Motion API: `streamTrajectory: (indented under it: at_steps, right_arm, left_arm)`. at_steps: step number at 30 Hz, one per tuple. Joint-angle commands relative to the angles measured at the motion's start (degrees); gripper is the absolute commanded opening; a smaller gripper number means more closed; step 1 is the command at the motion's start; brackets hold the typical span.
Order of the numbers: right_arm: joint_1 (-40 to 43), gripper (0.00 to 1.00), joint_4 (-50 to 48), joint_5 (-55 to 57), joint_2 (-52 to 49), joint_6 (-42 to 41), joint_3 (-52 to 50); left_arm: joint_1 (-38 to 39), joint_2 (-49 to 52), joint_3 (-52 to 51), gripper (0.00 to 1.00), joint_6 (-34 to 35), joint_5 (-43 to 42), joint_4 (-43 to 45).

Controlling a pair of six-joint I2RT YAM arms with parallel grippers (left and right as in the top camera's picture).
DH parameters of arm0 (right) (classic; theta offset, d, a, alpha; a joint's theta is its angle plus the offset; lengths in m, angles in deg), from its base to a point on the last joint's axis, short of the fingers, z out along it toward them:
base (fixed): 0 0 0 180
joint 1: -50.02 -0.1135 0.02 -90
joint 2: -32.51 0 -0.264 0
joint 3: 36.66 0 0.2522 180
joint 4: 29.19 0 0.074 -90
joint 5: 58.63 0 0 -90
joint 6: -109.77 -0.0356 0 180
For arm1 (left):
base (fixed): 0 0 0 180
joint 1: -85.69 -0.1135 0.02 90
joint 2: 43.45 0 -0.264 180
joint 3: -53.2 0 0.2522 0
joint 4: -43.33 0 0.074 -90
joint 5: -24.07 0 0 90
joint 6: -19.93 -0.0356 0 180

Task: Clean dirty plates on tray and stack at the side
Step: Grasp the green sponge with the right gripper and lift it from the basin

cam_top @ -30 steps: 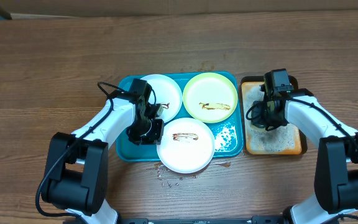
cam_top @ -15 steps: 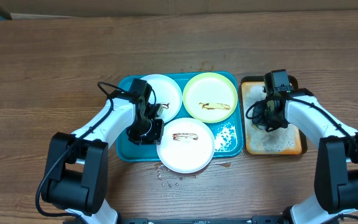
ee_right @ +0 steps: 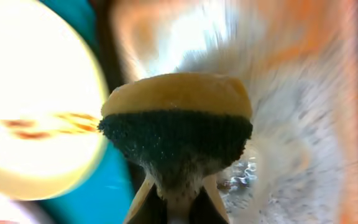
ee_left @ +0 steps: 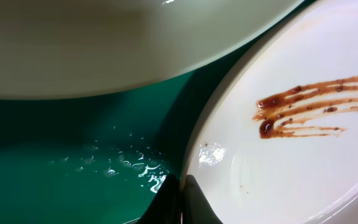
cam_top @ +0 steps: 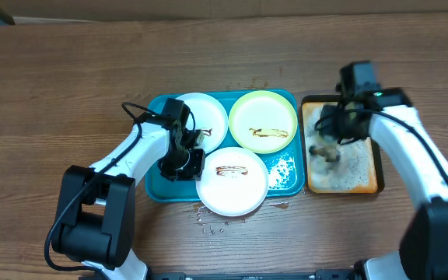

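Three plates sit on the teal tray (cam_top: 285,180). The front plate (cam_top: 232,187), white with a brown sauce streak, hangs over the tray's near rim above the tabletop (cam_top: 224,54). Behind it lie a white back plate (cam_top: 204,117) on the left and a yellow plate (cam_top: 264,117) on the right, which also has a sauce smear. The tray's bare floor is wet, with suds near its right front corner.

The left jaws are closed on the front plate's left rim. In the left wrist view the rim runs in between the two fingertips, and the back plate's edge looms just above.

An orange tray (cam_top: 364,175), foamy inside, lies just beside the teal tray on its right. The right jaws grip a sponge (ee_right: 176,124), yellow with a dark scouring face, over the orange tray. It is lifted clear of the foam. Drops (cam_top: 212,225) lie on the tabletop before the front plate.
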Motion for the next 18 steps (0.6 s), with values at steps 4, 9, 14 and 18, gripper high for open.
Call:
streamTrajectory:
  at_steps: [4, 9, 14, 18]
  right_arm:
    - [0.1, 0.04, 5.1, 2.8, 3.5, -2.8, 1.8]
    - [0.1, 0.04, 4.5, 4.8, 3.5, -1.4, 0.5]
    - [0.1, 0.04, 5.4, 12.9, 3.5, -6.3, 0.5]
    - [0.1, 0.04, 4.9, 18.0, 3.5, -7.0, 0.5]
  left_arm:
    - [0.5, 0.9, 0.9, 0.04, 1.0, 1.1, 0.1]
    - [0.5, 0.9, 0.9, 0.04, 1.0, 1.1, 0.1]
    - [0.5, 0.9, 0.9, 0.04, 1.0, 1.1, 0.1]
    - [0.5, 0.9, 0.9, 0.04, 1.0, 1.1, 0.1]
